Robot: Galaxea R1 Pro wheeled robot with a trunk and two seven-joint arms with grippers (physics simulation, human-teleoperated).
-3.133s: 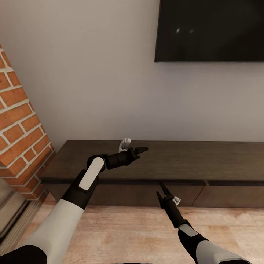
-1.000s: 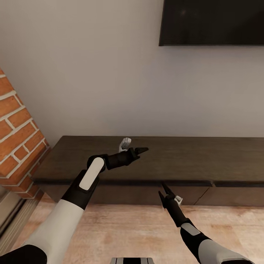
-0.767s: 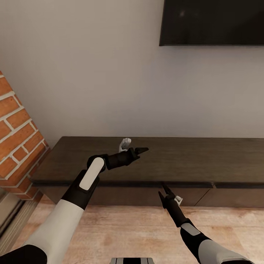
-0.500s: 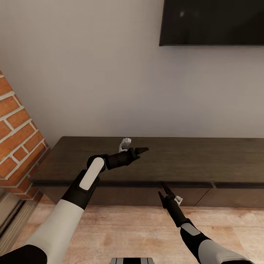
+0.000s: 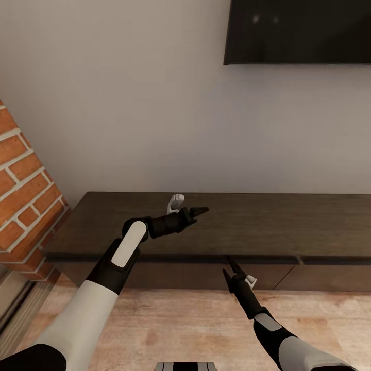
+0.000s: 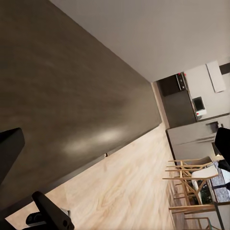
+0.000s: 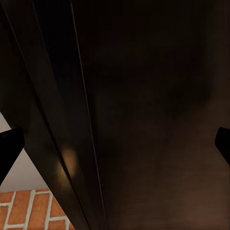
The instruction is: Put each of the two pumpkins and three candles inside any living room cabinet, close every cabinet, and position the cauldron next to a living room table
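The cabinet (image 5: 268,226), a long low dark-brown wood unit, runs across the head view under the wall, its drawer fronts flush. My left gripper (image 5: 200,210) hovers over its top, open, with nothing between its fingers (image 6: 9,153); the left wrist view looks along the cabinet top (image 6: 62,96). My right gripper (image 5: 230,268) is low, open and empty, pointing at a drawer front just below the top edge. The right wrist view shows dark wood (image 7: 143,120) very close, a fingertip (image 7: 8,146) at each side. The pumpkins, candles, cauldron and table are out of view.
A black TV (image 5: 299,31) hangs on the pale wall above the cabinet. A red brick column (image 5: 26,196) stands at the cabinet's left end. Light wood floor (image 5: 196,324) lies in front. The left wrist view reaches far wooden chairs (image 6: 191,187) and kitchen units.
Between the oldest frame and one second ago the whole picture shifted, so the camera moved. Over the last second, arms and cabinet hold still.
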